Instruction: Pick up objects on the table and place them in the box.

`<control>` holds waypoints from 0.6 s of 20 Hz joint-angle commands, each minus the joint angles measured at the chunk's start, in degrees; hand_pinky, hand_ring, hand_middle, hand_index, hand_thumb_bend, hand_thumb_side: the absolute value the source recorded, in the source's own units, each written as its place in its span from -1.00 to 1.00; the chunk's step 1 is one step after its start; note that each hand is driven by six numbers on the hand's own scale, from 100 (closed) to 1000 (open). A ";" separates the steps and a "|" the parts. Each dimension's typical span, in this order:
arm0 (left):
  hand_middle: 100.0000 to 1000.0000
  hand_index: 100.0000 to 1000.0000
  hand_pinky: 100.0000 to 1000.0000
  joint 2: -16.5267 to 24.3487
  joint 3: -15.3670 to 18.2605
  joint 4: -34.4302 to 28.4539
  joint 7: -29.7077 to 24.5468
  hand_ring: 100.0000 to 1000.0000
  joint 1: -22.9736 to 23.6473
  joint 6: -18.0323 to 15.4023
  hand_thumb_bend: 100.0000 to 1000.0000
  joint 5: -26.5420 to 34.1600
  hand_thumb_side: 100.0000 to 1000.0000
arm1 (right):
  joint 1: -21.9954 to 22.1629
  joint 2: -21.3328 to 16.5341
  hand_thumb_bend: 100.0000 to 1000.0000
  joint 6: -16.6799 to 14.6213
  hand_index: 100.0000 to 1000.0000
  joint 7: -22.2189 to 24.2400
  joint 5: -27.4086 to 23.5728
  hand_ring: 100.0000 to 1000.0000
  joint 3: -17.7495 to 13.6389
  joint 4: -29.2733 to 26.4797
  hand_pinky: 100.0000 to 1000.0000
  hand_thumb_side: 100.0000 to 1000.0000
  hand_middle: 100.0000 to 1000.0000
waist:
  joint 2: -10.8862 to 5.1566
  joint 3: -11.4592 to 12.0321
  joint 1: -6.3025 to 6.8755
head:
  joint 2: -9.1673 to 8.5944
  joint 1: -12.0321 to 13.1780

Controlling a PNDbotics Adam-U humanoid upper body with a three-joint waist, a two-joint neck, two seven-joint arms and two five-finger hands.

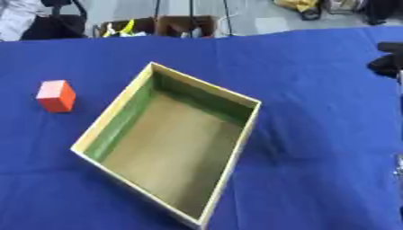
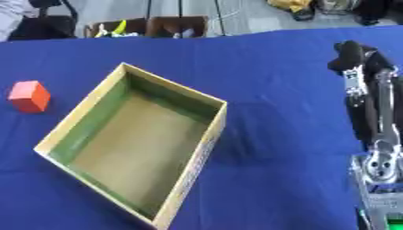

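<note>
Small red-orange rigid block [image 1: 56, 95] sits on blue tablecloth [image 1: 315, 134], left of empty open cardboard box [image 1: 236, 148]. Looks light, stiff; pinch opposite flat faces. Right hand [image 2: 355, 56] well apart, finger state unclear.

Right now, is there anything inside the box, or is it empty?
Empty. The open cardboard box shows only its bare brown floor and green inner walls. The orange-red block sits outside it on the blue tablecloth, apart from the box on its left.

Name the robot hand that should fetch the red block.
Left, probably. The red block lies left of the box; the right robot hand is far right, across the box. The left one is out of view.
</note>
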 commanded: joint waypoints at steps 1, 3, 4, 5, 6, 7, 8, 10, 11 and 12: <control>0.09 0.50 -0.15 5.71 1.36 -1.16 -2.52 0.13 -2.17 -0.45 -1.00 -2.68 0.47 | -0.23 -1.43 -0.06 0.18 0.44 0.01 0.57 0.22 -0.18 -1.24 0.36 1.00 -0.05 | -1.52 0.11 0.02 | 0.38 -0.13; 0.13 0.55 -0.14 8.34 1.04 -1.16 -3.82 0.15 -2.84 0.25 -1.00 -4.29 0.50 | -0.29 -1.41 -0.06 0.16 0.44 0.09 0.52 0.22 -0.09 -1.24 0.36 1.00 -0.05 | -1.53 -0.16 0.00 | 0.38 0.13; 0.14 0.56 -0.15 9.66 0.58 -1.16 -4.27 0.16 -2.97 0.86 -1.00 -5.11 0.51 | -0.37 -1.38 -0.06 0.13 0.44 0.12 0.44 0.22 -0.03 -1.24 0.36 1.00 -0.05 | -1.53 -0.37 -0.02 | 0.36 0.36; 0.16 0.60 -0.14 11.01 0.14 -1.16 -4.48 0.17 -3.01 1.59 -1.00 -5.94 0.54 | -0.46 -1.31 -0.06 0.09 0.44 0.16 0.33 0.22 0.05 -1.24 0.36 1.00 -0.05 | -1.52 -0.58 -0.07 | 0.34 0.59; 0.18 0.62 -0.13 12.35 -0.27 -1.16 -4.70 0.18 -3.00 2.36 -1.00 -6.76 0.56 | -0.57 -1.23 -0.06 0.04 0.44 0.23 0.23 0.22 0.15 -1.24 0.36 1.00 -0.05 | -1.50 -0.80 -0.14 | 0.33 0.78; 0.21 0.65 -0.12 13.60 -0.62 -1.14 -4.99 0.21 -2.97 3.14 -1.00 -7.57 0.59 | -0.68 -1.16 -0.06 -0.02 0.44 0.31 0.13 0.22 0.23 -1.24 0.36 1.00 -0.05 | -1.48 -1.00 -0.22 | 0.38 0.96; 0.23 0.68 -0.11 14.38 -1.03 -0.97 -5.50 0.22 -2.95 3.96 -1.00 -8.39 0.61 | -0.78 -1.11 -0.06 -0.07 0.44 0.37 0.05 0.22 0.29 -1.24 0.36 1.00 -0.05 | -1.47 -1.16 -0.28 | 0.50 1.07; 0.26 0.72 -0.09 14.84 -1.81 -0.68 -6.52 0.25 -3.03 5.60 -1.00 -10.05 0.65 | -0.92 -1.06 -0.06 -0.14 0.44 0.45 -0.06 0.22 0.35 -1.24 0.36 1.00 -0.05 | -1.47 -1.36 -0.38 | 0.84 1.09; 0.29 0.74 -0.08 14.88 -2.12 -0.60 -6.95 0.27 -3.12 6.47 -1.00 -10.92 0.67 | -0.97 -1.04 -0.06 -0.16 0.44 0.48 -0.10 0.22 0.37 -1.24 0.36 1.00 -0.05 | -1.48 -1.45 -0.42 | 0.95 1.14; 0.30 0.76 -0.07 14.90 -2.37 -0.50 -7.35 0.28 -3.21 7.26 -1.00 -11.75 0.68 | -1.02 -1.04 -0.06 -0.17 0.44 0.50 -0.13 0.22 0.37 -1.24 0.36 1.00 -0.05 | -1.49 -1.55 -0.48 | 1.01 1.36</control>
